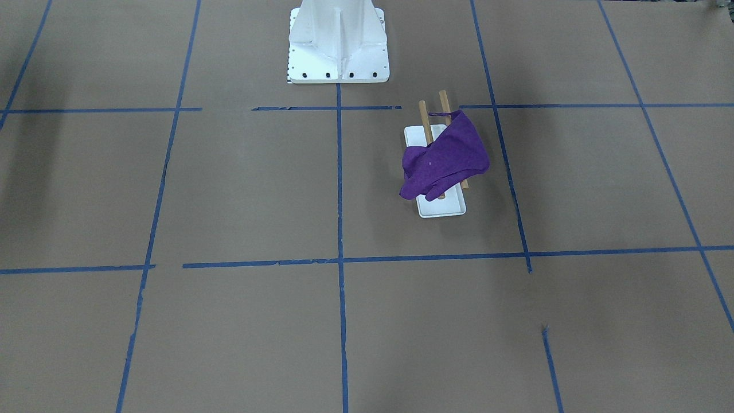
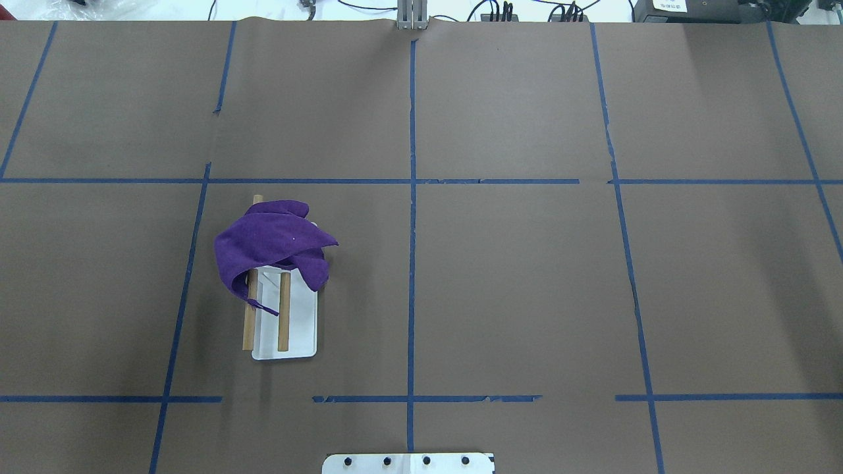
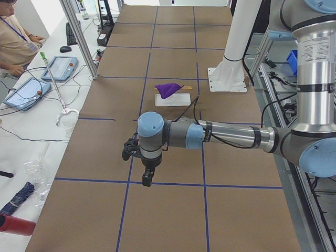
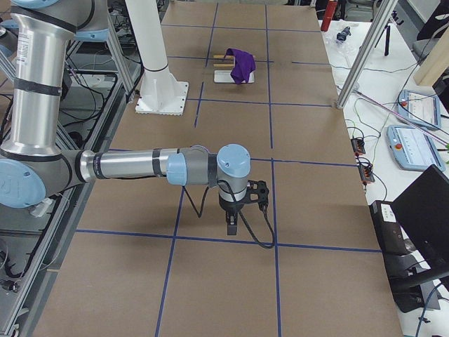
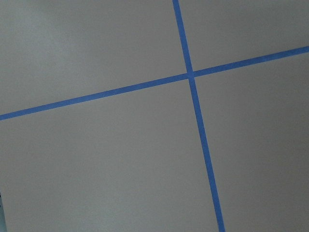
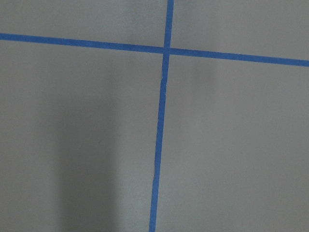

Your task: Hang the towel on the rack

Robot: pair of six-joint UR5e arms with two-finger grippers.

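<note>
left gripper (image 3: 148, 178): way out at the robot's left end of the table (image 2: 527, 296), pointing down over bare brown paper, well apart from the rack. It only shows in the side view, so honestly can't tell if the fingers are apart or together. Its wrist cam sees nothing but paper and blue tape (image 5: 190, 73).

towel (image 2: 270, 240): purple one, sitting on the rack in the left half of the overhead view. It's draped across both wooden rods (image 2: 284, 316) at the end farther from the robot. Pretty bunched up, with one flap hanging off the side toward the table's middle and a thin strand trailing down by the left rod.

rack (image 2: 299, 332): two rods over a white base, looks upright and not knocked about. The rod ends nearer the robot are bare.

right gripper (image 4: 232, 226): at the opposite end of the table, also pointing down at nothing. Same deal, side view only, so can't say whether it's open or closed.

progress: I'd call this basically done. Towel is on the rack and nothing is holding it.

what's left: maybe nothing. If anyone's picky, the drape is lopsided and could use spreading along the rods.
</note>
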